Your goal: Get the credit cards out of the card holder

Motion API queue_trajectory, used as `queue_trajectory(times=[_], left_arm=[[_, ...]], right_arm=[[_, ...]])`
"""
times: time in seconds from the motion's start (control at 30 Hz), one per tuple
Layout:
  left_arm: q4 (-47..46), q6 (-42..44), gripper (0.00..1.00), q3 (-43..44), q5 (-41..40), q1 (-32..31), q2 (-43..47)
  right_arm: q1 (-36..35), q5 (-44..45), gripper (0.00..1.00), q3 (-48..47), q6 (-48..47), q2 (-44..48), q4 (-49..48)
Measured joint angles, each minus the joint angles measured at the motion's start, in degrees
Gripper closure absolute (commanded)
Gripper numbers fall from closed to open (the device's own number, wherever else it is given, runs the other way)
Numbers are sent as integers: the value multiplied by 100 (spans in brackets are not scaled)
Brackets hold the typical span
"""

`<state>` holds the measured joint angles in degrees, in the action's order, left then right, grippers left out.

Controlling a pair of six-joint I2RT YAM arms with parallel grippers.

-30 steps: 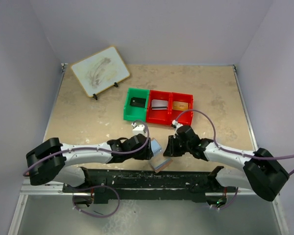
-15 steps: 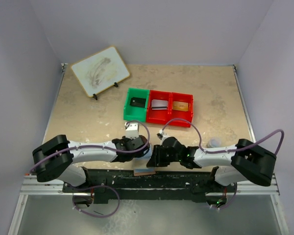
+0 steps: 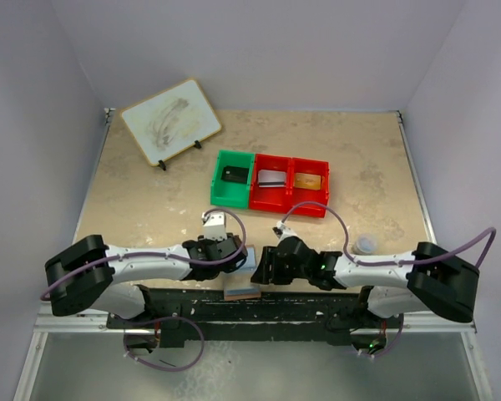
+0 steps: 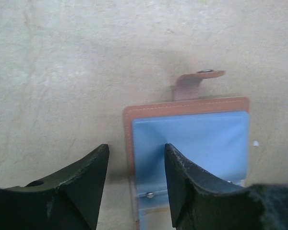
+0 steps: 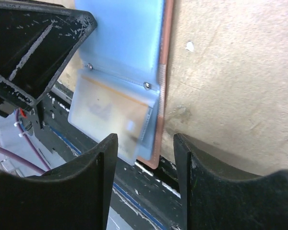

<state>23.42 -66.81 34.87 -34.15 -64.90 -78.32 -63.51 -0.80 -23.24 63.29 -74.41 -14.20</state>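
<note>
The card holder (image 3: 244, 288) lay open at the near edge of the table (image 3: 150, 200), between the two grippers, one leaf overhanging the black rail (image 3: 317, 305). It looked light and floppy, soft leather around slick clear sleeves, so I'd pin the stitched border with one gripper and pinch the card (image 5: 110, 108) at the sleeve mouth with the other. Both arms reached low and inward, wrists nearly meeting; the left gripper (image 4: 137, 158) stood parted astride a border, holding nothing, and the right gripper (image 5: 145, 143) was likewise spread around the hanging corner, not closed on it.
</note>
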Motion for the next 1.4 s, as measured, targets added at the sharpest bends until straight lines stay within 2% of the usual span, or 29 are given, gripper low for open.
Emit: queue_trajectory(times=[0.27, 0.43, 0.8, 0.97, 1.17, 1.3, 1.4], left_arm=[[-1261, 205, 60, 11, 411, 0, -317], [-1534, 678, 61, 553, 560, 9, -944], [-2083, 1775, 61, 1641, 1158, 225, -2048], [-2354, 2138, 59, 1836, 1853, 669, -2214], [-2347, 2452, 55, 1858, 2308, 1001, -1956], [-2280, 2463, 51, 1565, 2277, 953, -1032], [-2153, 2404, 48, 1180, 1895, 933, -186]], right_arm=[[133, 186, 47, 275, 98, 444, 153], [155, 433, 46, 472, 450, 756, 238], [170, 1631, 44, 417, 1034, 1954, 2116], [192, 1845, 46, 527, 914, 2583, 2247], [245, 1416, 45, 704, 175, 2656, 1812], [245, 767, 43, 935, -11, 2647, 1375], [245, 372, 42, 1191, -111, 2612, 1025]])
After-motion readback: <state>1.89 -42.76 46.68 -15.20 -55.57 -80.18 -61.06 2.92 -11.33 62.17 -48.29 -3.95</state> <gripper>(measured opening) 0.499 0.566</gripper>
